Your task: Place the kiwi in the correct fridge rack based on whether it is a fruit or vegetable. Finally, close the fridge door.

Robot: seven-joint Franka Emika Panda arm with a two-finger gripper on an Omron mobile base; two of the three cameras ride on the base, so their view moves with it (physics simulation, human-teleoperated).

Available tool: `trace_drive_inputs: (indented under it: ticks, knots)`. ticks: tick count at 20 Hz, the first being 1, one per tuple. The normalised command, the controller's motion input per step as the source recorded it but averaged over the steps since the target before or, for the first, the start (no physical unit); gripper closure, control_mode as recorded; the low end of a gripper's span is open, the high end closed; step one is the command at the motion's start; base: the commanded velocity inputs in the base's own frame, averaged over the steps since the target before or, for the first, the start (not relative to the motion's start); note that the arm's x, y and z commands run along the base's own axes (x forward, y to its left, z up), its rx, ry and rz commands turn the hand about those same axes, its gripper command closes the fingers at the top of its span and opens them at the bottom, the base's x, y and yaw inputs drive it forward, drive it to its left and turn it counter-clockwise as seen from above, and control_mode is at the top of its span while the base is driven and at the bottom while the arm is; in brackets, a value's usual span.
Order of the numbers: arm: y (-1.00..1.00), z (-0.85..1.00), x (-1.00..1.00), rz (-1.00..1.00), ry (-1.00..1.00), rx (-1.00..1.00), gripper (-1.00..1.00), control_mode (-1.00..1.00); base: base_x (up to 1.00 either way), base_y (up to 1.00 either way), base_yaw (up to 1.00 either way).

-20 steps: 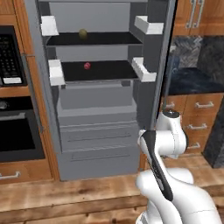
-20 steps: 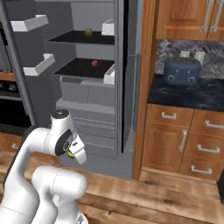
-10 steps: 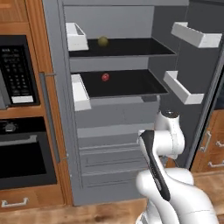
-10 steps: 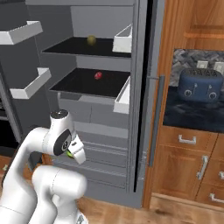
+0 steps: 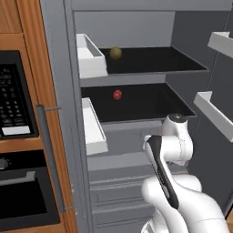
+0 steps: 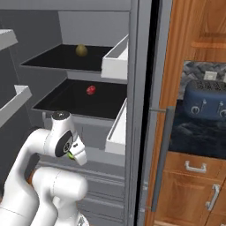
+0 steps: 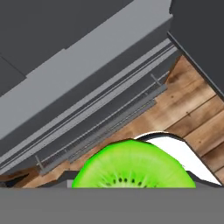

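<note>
Lower centre of the hand view: the kiwi (image 7: 133,165) sits right against the camera, a bright green cut face with dark seeds, its lower part hidden behind the grey band of the gripper.
Gripper: tucked low beside the arm's wrist (image 6: 76,153); a sliver of green shows there. Finger tips are not visible, so the grip cannot be confirmed from sight, though the fruit's position suggests it is being carried.
Fridge: open, filling the middle of both base views, with white door bins at left and right.
Fridge rack: the lower black shelf (image 5: 150,102), mid-frame, carries a small red ball (image 5: 117,94).
Upper shelf: black (image 5: 154,61), carrying a dull yellow-brown ball (image 5: 115,53).
Step in hand: judged as the approach; fruit held low in front of the drawers, not yet raised.
Next move: lift the hand to lower-shelf height, reach in and set the fruit down clear of the red ball; door closing follows.
Hidden: what lies in the drawers.
Right of frame: a blue toaster (image 6: 205,99) on the counter.
</note>
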Motion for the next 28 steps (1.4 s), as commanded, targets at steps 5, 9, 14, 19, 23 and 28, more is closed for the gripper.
trace_drive_inputs:
  ticks: [5,9,14,19,23,28]
  knots:
    - [0.00,0.00,0.00,0.00,0.00,0.00,1.00,1.00,0.63,0.32,-0.04]
    - [0.00,0.00,0.00,0.00,0.00,0.00,1.00,1.00,0.63,0.08,0.00]
    - [0.00,0.03,0.15,0.01,-0.03,0.00,1.00,-1.00,0.52,0.00,0.00]
    - [-0.03,0.37,0.75,0.04,-0.23,-0.01,1.00,-1.00,0.00,0.00,0.00]
    - [0.00,0.46,0.63,0.00,-0.18,-0.06,1.00,-1.00,0.00,0.00,0.00]
    - [0.00,0.01,0.60,0.00,-0.12,-0.01,1.00,-1.00,0.00,0.00,0.00]
